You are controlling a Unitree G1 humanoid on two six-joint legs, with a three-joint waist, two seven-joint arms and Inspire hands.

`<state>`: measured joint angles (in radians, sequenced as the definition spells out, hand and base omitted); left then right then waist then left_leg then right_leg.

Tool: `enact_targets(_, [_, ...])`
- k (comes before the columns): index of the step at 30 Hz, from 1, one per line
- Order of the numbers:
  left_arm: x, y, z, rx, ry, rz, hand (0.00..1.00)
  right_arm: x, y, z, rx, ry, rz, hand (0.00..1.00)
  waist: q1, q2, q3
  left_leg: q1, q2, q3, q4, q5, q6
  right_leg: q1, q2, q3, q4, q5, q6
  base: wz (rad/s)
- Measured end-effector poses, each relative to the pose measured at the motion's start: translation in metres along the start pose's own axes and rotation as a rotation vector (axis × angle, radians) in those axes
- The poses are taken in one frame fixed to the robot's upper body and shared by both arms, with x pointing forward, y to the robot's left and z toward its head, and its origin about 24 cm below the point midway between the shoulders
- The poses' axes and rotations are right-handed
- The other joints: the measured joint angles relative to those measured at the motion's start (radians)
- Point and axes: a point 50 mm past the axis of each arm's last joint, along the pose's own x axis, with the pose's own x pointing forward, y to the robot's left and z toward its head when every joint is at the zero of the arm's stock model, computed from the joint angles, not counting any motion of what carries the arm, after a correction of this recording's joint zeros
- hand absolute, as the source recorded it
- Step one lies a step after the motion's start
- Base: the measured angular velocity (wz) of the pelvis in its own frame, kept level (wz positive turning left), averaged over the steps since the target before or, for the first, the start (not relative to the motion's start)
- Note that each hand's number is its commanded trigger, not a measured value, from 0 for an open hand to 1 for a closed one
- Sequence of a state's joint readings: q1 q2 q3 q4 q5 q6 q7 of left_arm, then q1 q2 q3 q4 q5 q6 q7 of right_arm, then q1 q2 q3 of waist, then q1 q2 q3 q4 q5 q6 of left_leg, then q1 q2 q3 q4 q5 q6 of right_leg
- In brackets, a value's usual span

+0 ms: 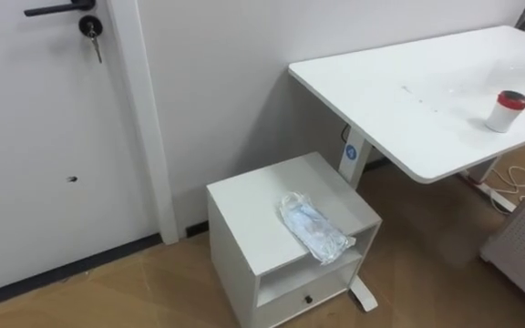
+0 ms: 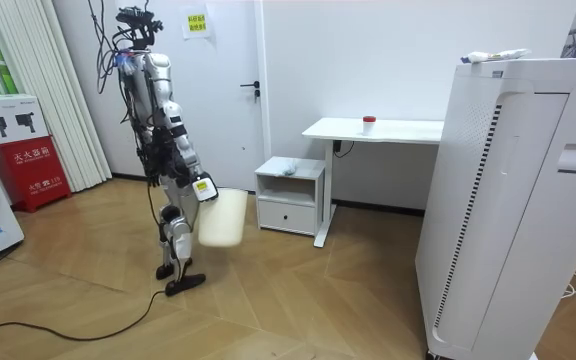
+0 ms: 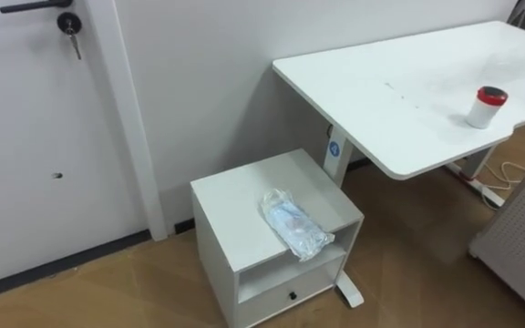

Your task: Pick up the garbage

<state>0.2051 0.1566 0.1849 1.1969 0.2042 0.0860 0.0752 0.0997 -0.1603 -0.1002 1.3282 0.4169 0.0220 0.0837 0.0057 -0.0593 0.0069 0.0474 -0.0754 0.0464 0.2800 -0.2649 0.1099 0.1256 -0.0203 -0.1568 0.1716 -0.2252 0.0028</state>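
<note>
A crumpled clear plastic bag (image 1: 314, 227) with bluish contents lies on top of the low white cabinet (image 1: 244, 205), near its right front edge; it is the small pale lump (image 2: 287, 167) in the room view. The robot stands on the wooden floor a couple of steps from the cabinet, at the room view's left, turned toward it. It carries a cream bin (image 2: 221, 218) in front of its thighs. A hand (image 2: 204, 188) sits at the bin's upper edge; its grip is too small to read.
A white desk (image 1: 399, 109) stands right of the cabinet with a red-lidded white cup (image 1: 507, 111) on it. A door (image 1: 44, 137) is in the back wall, left of the cabinet. A tall white appliance (image 2: 508, 200) stands at the room view's right. Open wood floor lies between robot and cabinet.
</note>
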Motion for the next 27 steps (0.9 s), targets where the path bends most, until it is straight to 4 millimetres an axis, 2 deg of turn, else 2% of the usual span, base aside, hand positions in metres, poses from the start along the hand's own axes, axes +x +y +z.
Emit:
enact_targets(1, [0.0,0.0,-0.001,0.013,0.005,0.002,0.0,0.0,0.0,0.0,-0.002,0.002,0.001,1.0,0.001,0.001,-0.0008,-0.002,0.002,0.004,0.015,-0.005,-0.008,0.0,0.0,0.0,0.007,-0.005,-0.002,-0.07])
enact_targets(3, [0.0,0.002,-0.006,0.042,0.028,-0.001,0.0,0.0,0.0,0.002,-0.021,-0.002,0.008,1.0,0.007,0.009,0.0019,-0.027,0.032,0.032,0.105,-0.063,-0.025,-0.01,0.017,-0.015,0.063,-0.041,-0.015,-0.17])
enact_targets(5, [0.0,0.006,-0.008,0.05,0.036,-0.008,0.0,0.0,0.001,0.003,-0.025,-0.006,0.015,1.0,0.019,0.014,0.0017,-0.05,0.057,0.039,0.16,-0.108,-0.027,-0.036,0.031,-0.024,0.124,-0.075,-0.027,-0.23])
enact_targets(8, [0.0,0.005,-0.01,0.065,0.052,-0.027,0.0,0.0,-0.002,0.005,-0.013,-0.012,0.017,1.0,0.02,0.017,-0.0004,-0.08,0.084,0.068,0.221,-0.123,-0.046,-0.07,0.04,-0.022,0.183,-0.106,-0.057,-0.09])
enact_targets(9, [0.0,0.005,-0.01,0.075,0.056,-0.027,0.0,0.0,-0.001,0.006,0.0,-0.016,0.02,1.0,0.011,0.012,0.0014,-0.131,0.089,0.101,0.303,-0.103,-0.081,-0.076,0.037,-0.007,0.191,-0.116,-0.065,0.22])
enact_targets(10, [0.0,0.006,-0.01,0.077,0.056,-0.025,0.0,0.0,0.0,0.005,0.004,-0.015,0.022,1.0,-0.001,0.005,0.0035,-0.174,0.095,0.112,0.384,-0.075,-0.109,-0.076,0.036,0.002,0.192,-0.117,-0.07,0.47])
enact_targets(11, [0.0,0.004,-0.013,0.087,0.061,-0.03,0.0,0.0,-0.002,0.004,0.012,-0.01,0.011,1.0,-0.01,-0.016,0.0058,-0.257,0.074,0.088,0.446,-0.062,-0.109,-0.069,0.029,0.03,0.193,-0.123,-0.082,0.46])
enact_targets(12, [-0.001,-0.003,-0.011,0.1,0.052,-0.05,0.0,-0.001,-0.01,0.003,0.024,0.001,-0.021,1.0,-0.006,-0.012,0.0042,-0.31,0.045,0.075,0.355,-0.053,-0.1,-0.07,0.025,0.061,0.189,-0.125,-0.086,0.29])
enact_targets(13, [-0.002,-0.006,-0.013,0.106,0.057,-0.059,0.0,-0.002,-0.013,0.003,0.024,0.008,-0.033,1.0,0.0,-0.01,0.0033,-0.331,0.037,0.078,0.293,-0.035,-0.102,-0.07,0.025,0.08,0.189,-0.128,-0.088,-0.11])
enact_targets(14, [-0.002,-0.007,-0.019,0.107,0.072,-0.068,0.0,-0.002,-0.016,0.003,0.021,0.015,-0.046,1.0,0.019,-0.007,-0.0017,-0.359,0.028,0.078,0.162,0.027,-0.108,-0.064,0.024,0.107,0.189,-0.132,-0.09,-0.47])
enact_targets(15, [-0.003,-0.006,-0.025,0.1,0.091,-0.066,0.0,-0.002,-0.017,0.001,0.018,0.021,-0.056,1.0,0.036,-0.002,-0.0001,-0.376,0.029,0.078,0.054,0.099,-0.105,-0.052,0.026,0.13,0.189,-0.139,-0.086,-0.55])
enact_targets(16, [-0.004,-0.006,-0.029,0.098,0.1,-0.064,0.0,-0.002,-0.018,0.001,0.015,0.024,-0.059,1.0,0.036,-0.002,-0.0004,-0.377,0.03,0.077,0.012,0.124,-0.104,-0.042,0.025,0.139,0.188,-0.142,-0.083,-0.56])
enact_targets(17, [-0.004,-0.005,-0.032,0.096,0.109,-0.062,0.0,-0.003,-0.018,0.0,0.008,0.023,-0.06,1.0,0.036,0.002,0.0007,-0.373,0.041,0.075,-0.044,0.182,-0.102,-0.023,0.024,0.148,0.186,-0.158,-0.086,-0.51])
enact_targets(18, [-0.004,-0.005,-0.034,0.097,0.11,-0.063,0.0,-0.003,-0.018,-0.001,0.001,0.02,-0.056,1.0,0.033,-0.002,-0.0027,-0.364,0.045,0.087,-0.046,0.252,-0.09,-0.011,0.017,0.16,0.186,-0.175,-0.083,-0.47])
enact_targets(19, [-0.004,-0.006,-0.033,0.096,0.105,-0.064,0.0,-0.003,-0.017,0.0,-0.007,0.017,-0.052,1.0,0.029,-0.006,-0.0039,-0.362,0.043,0.092,-0.044,0.278,-0.077,-0.006,0.014,0.166,0.183,-0.182,-0.079,-0.38])
enact_targets(20, [-0.004,-0.006,-0.029,0.095,0.083,-0.065,0.0,-0.003,-0.016,0.001,-0.019,0.009,-0.046,1.0,0.025,-0.012,-0.009,-0.366,0.04,0.106,-0.023,0.301,-0.054,0.008,0.005,0.174,0.167,-0.192,-0.071,-0.26])
enact_targets(21, [-0.003,-0.006,-0.021,0.094,0.056,-0.065,0.0,-0.003,-0.016,0.001,-0.022,0.008,-0.047,1.0,0.025,-0.025,-0.007,-0.369,0.027,0.111,0.016,0.304,-0.034,0.03,-0.011,0.177,0.146,-0.2,-0.06,-0.24])
enact_targets(22, [-0.002,-0.005,-0.017,0.094,0.043,-0.063,0.0,-0.003,-0.016,0.001,-0.023,0.009,-0.05,1.0,0.025,-0.035,-0.0067,-0.371,0.019,0.117,0.037,0.296,-0.028,0.042,-0.022,0.175,0.135,-0.204,-0.054,-0.21])
enact_targets(23, [-0.001,-0.005,-0.004,0.09,0.006,-0.061,0.0,-0.003,-0.015,0.002,-0.023,0.007,-0.053,1.0,0.029,-0.041,-0.0093,-0.378,0.008,0.135,0.088,0.249,-0.017,0.062,-0.045,0.172,0.124,-0.211,-0.042,-0.21])
enact_targets(24, [0.0,-0.005,0.009,0.07,-0.037,-0.061,0.0,-0.002,-0.014,0.006,-0.022,-0.004,-0.058,1.0,0.032,-0.049,-0.0078,-0.384,0.004,0.145,0.136,0.199,-0.012,0.065,-0.061,0.156,0.158,-0.219,-0.027,-0.2])
enact_targets(25, [0.0,-0.005,0.014,0.063,-0.058,-0.061,0.0,-0.002,-0.012,0.01,-0.021,-0.014,-0.057,1.0,0.032,-0.047,-0.0043,-0.384,0.003,0.145,0.155,0.176,-0.012,0.056,-0.065,0.141,0.2,-0.222,-0.02,-0.15])
enact_targets(26, [0.001,-0.005,0.023,0.059,-0.094,-0.056,0.0,-0.001,-0.01,0.014,-0.019,-0.028,-0.059,1.0,0.03,-0.039,-0.0047,-0.379,0.002,0.148,0.189,0.134,-0.006,0.012,-0.073,0.112,0.333,-0.219,-0.006,-0.06])
enact_targets(27, [0.0,-0.004,0.03,0.057,-0.127,-0.044,0.0,-0.001,-0.008,0.017,-0.015,-0.04,-0.07,1.0,0.032,-0.036,-0.0006,-0.357,0.003,0.161,0.204,0.102,0.004,-0.044,-0.099,0.093,0.491,-0.185,0.049,-0.07])
